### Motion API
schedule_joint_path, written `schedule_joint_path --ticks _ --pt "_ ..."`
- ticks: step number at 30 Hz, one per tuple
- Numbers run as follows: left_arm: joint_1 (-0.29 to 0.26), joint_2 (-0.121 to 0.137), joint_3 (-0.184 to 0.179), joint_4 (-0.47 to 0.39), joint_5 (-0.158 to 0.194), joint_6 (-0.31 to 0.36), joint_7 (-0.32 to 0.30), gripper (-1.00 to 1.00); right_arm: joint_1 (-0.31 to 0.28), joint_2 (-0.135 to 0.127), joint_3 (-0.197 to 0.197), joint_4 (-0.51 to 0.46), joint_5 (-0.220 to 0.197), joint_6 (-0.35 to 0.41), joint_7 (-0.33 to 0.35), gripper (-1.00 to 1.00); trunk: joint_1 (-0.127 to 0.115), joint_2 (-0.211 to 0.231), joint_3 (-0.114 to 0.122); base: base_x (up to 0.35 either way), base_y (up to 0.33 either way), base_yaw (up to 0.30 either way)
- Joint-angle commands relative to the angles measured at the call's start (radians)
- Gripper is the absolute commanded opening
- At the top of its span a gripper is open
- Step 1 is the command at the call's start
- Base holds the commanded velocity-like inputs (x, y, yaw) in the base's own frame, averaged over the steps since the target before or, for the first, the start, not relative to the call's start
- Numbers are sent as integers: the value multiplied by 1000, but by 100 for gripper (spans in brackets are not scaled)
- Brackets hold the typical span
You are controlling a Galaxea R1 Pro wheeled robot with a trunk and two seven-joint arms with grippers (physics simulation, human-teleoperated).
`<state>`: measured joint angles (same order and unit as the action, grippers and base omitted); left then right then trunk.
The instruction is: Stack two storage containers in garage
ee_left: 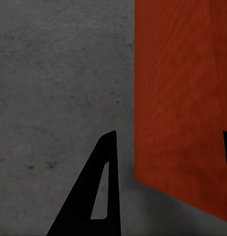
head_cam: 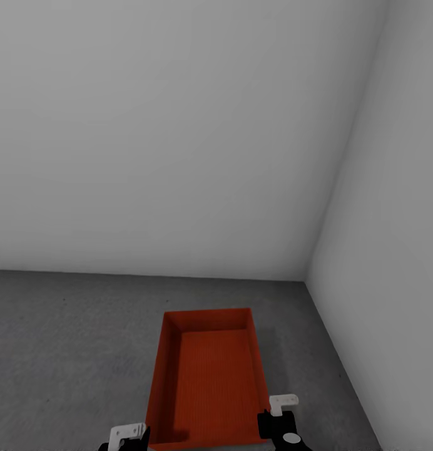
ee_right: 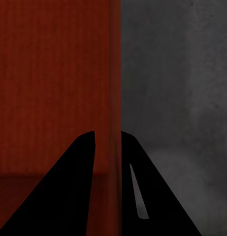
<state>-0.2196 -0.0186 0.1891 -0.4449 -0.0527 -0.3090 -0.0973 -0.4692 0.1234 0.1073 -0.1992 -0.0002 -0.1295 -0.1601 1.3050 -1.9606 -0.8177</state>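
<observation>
Bare white-grey walls meet in a corner at about one o'clock in my head view, and below them spreads the dark, speckled concrete floor (head_cam: 72, 351) of the garage. One red-orange storage container (head_cam: 210, 382) sits at six o'clock, open top up, long axis running away from me toward the back wall (head_cam: 166, 138). Its interior is empty. Whether its base rests on the floor or hangs just above, I cannot tell.

My right gripper (ee_right: 107, 140) is clamped on the container's right wall near the close end: in the right wrist view one dark finger lies inside the bin and the other outside, with the thin red wall pinched between them. In the head view that gripper (head_cam: 276, 416) sits at the bin's near right corner.

My left gripper (head_cam: 132, 435) is at the near left corner. In the left wrist view its fingers (ee_left: 96, 187) stand wide apart, one over the grey concrete beside the container (ee_left: 182, 98), the other barely visible at the frame's edge across the red surface; whether they press on the wall I cannot tell.
</observation>
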Motion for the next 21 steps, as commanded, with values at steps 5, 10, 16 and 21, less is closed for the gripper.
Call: schedule_joint_path --ticks 5,10,16,21 --pt "0 11 19 2 1 -1 1 -100 -2 -1 -46 -8 6 -2 -8 -100 0 0 -9 0 0 0" --pt "0 11 19 2 1 0 1 -100 -2 -1 -46 -8 6 -2 -8 -100 0 0 -17 0 0 0" --pt "0 11 18 2 1 0 1 -100 -2 -1 -46 -8 6 -2 -8 -100 0 0 -26 0 0 0" --pt "0 11 19 2 1 0 1 -100 -2 -1 -46 -8 6 -2 -8 -100 0 0 -34 0 0 0"
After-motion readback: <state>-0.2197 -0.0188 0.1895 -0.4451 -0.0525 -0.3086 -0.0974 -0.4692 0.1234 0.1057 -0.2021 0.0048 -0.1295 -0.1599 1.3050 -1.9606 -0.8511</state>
